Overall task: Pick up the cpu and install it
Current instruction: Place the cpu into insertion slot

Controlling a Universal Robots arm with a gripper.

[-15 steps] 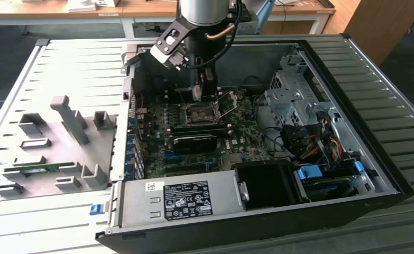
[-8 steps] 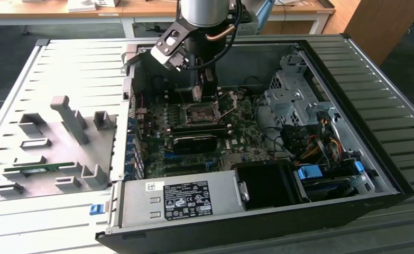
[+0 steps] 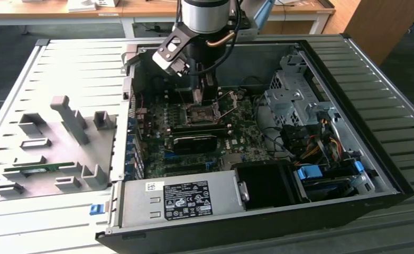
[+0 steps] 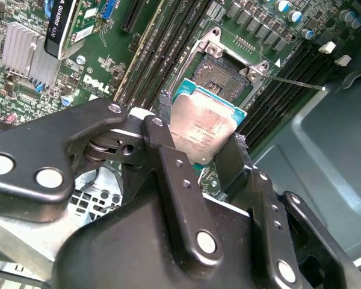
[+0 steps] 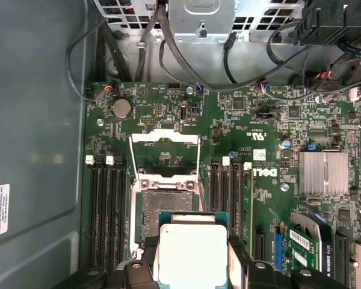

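By the open socket (image 5: pixel 166 208), flat square cpu (image 5: pixel 189 256), silvery-grey top, green rim, pinched in the tool (image 5: pixel 192 268).

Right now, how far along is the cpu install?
Done: the cpu is picked up, clamped in the gripper. In hand: it hangs above the motherboard, right beside the open socket, whose cover frame is flipped up. Left: the socket is empty, so the cpu is not yet seated.

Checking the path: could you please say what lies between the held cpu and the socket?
Nothing; both wrist views show the stretch from cpu to socket bare.
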